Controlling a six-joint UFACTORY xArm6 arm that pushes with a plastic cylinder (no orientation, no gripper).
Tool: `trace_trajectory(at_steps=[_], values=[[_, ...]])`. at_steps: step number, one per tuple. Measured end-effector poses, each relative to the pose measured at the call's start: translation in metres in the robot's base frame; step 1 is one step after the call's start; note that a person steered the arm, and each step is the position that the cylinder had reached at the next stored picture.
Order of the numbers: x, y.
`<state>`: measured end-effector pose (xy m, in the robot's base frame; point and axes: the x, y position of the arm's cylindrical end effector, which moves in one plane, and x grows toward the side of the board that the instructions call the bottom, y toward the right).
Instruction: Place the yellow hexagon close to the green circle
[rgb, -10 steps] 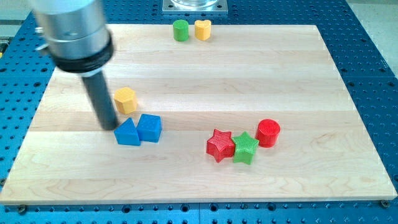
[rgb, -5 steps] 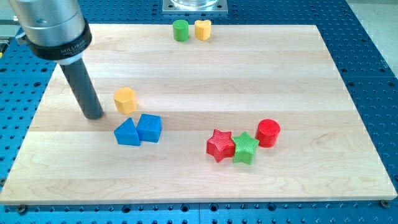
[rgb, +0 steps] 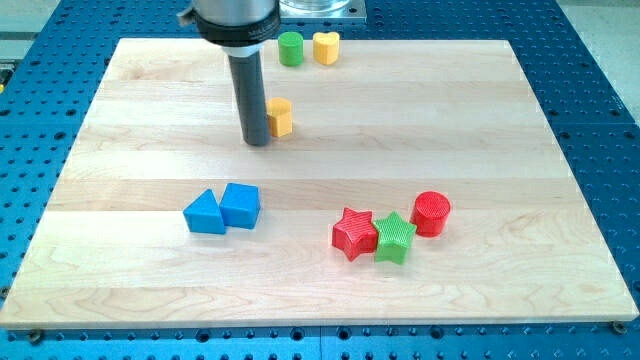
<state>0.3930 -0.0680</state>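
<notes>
Now my tip (rgb: 257, 142) touching yellow hexagon (rgb: 281, 116), below green circle (rgb: 290, 48).

My tip (rgb: 257, 142) no longer stands at the view's left beside the blue blocks; it is now up and to the right, touching the left side of the yellow hexagon (rgb: 281, 116); the yellow hexagon is displaced from above the blue blocks toward the view's top right, now nearer the green circle (rgb: 290, 48), though apart from it.
</notes>
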Motion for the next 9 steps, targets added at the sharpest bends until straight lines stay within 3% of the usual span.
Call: trace_trajectory(at_steps=[1, 2, 4, 6, 9], values=[[0.000, 0.031], [-0.030, 0.035], [-0.099, 0.002], [-0.107, -0.036], [-0.108, 0.040]])
